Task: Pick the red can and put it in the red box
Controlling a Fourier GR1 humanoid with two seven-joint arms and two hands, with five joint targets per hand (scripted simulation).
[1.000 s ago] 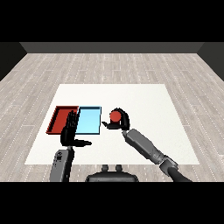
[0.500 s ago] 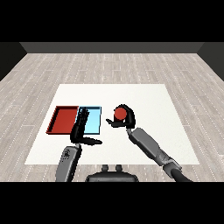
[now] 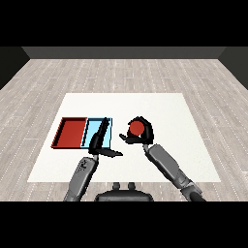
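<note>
Right hand (image 3: 141, 137) curled round red can (image 3: 136, 128), just right of blue tray (image 3: 109, 130)

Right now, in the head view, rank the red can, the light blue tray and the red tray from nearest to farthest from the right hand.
1. Red can: inside the right hand, whose fingers curl round it, just right of the trays.
2. Light blue tray: the nearer tray, to the hand's left, partly covered by the left hand.
3. Red tray: farthest, on the far left beyond the blue one.
</note>
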